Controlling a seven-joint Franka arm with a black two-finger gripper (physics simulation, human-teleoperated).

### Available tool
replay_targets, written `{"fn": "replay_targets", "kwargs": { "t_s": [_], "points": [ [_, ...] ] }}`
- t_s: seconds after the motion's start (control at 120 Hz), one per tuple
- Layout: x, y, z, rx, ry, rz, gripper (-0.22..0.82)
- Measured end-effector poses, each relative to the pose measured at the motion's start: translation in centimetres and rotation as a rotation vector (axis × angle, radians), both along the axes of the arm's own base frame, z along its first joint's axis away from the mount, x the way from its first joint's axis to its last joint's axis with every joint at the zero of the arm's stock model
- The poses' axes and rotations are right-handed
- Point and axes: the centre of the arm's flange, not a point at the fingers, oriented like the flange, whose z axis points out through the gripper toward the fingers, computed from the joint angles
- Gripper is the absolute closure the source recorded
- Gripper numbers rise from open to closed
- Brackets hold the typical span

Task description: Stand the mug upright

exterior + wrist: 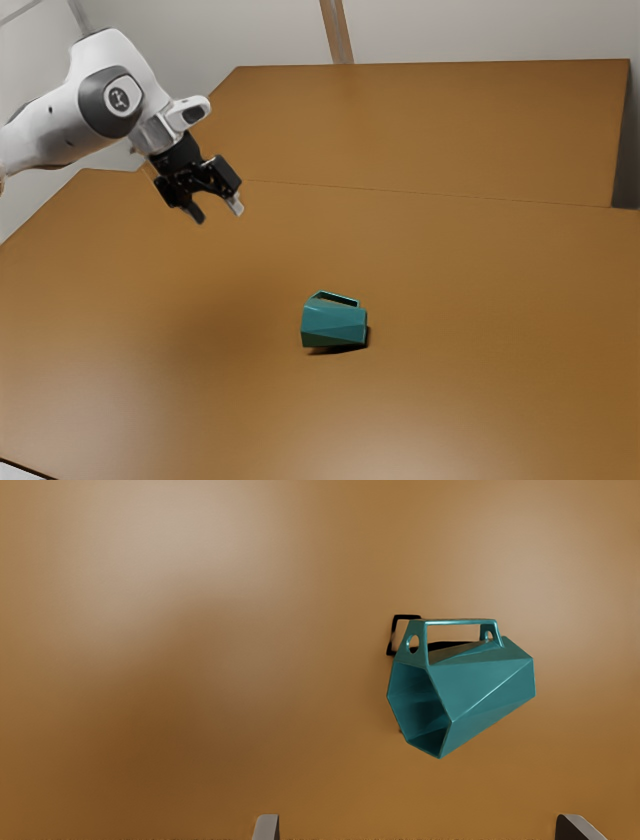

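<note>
Arm marking: dark round emblem (119,98) with a pale figure on the white arm (50,130); detail too small to read.
Mug position: teal mug (334,328) lying on its side on the tabletop (480,300), right of the gripper (219,215) in the exterior view.
Gripper state: fingers spread well apart, raised above the tabletop, apart from the mug.
Wrist view detail: hollow mouth (417,700), faceted body, handle (460,622) with round holes at its ends.
Exterior view detail: handle on the mug's far side.
Surroundings: brown strip (337,35) on the pale far wall (450,30).
Between gripper and mug: tabletop.
</note>
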Motion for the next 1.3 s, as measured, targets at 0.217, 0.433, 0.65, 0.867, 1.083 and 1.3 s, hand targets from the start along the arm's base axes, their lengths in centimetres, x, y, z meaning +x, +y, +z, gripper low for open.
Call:
{"fn": "replay_targets", "kwargs": {
  "t_s": [0.217,0.433,0.65,0.867,1.083,1.3],
  "points": [
    [0.4,-1.6,-8.3,-0.166,0.147,0.117,0.0],
    [-0.5,-3.9,-14.0,-0.248,0.272,0.193,0.0],
    [0.5,-5.6,-18.0,-0.3,0.345,0.253,0.0],
    [1.7,-7.1,-20.2,-0.354,0.371,0.306,0.0],
    [2.0,-9.5,-21.8,-0.407,0.396,0.336,0.0],
    [2.1,-10.4,-22.4,-0.429,0.405,0.36,0.41]
  ]
}}
